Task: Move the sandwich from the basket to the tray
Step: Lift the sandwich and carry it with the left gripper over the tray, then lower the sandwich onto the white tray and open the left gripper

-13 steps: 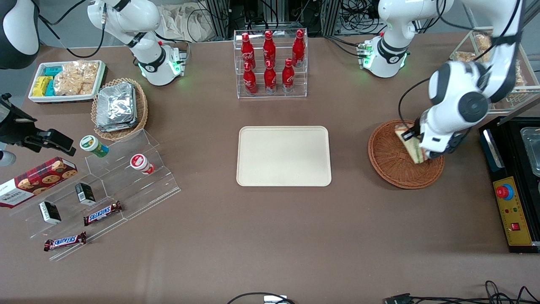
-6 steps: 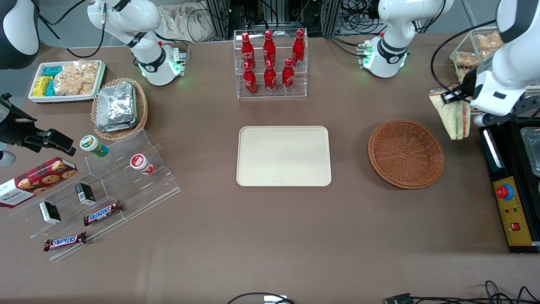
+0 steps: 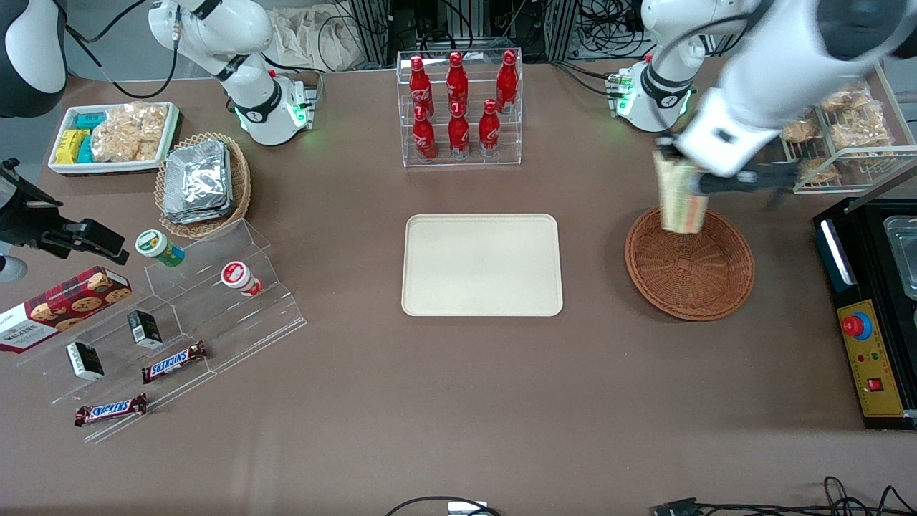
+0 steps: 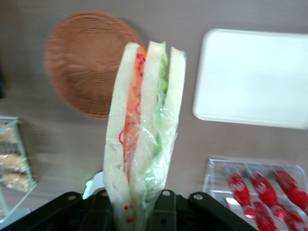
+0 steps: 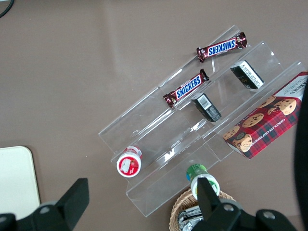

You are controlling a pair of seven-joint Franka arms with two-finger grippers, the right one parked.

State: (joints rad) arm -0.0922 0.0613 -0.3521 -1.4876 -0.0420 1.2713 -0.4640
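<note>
My left gripper [image 3: 677, 170] is shut on the clear-wrapped sandwich [image 3: 680, 198] and holds it in the air above the basket's rim farthest from the front camera. The wedge hangs point down, its white bread and orange and green layers plain in the left wrist view [image 4: 144, 125], with the black fingers [image 4: 166, 211] pressed on its sides. The round reddish-brown basket [image 3: 689, 272] has nothing in it. The cream-beige tray [image 3: 481, 264] lies flat in the middle of the table, toward the parked arm from the basket, and is bare.
A clear rack of red cola bottles [image 3: 458, 107] stands farther from the front camera than the tray. A wire rack with snack bags [image 3: 838, 136] and a black control box [image 3: 870, 315] sit at the working arm's end. Acrylic steps with snacks [image 3: 179, 308] lie toward the parked arm's end.
The sandwich was lifted out of the basket and swung up toward the working arm's end. It has since swung back toward the tray and now hangs over the basket's rim.
</note>
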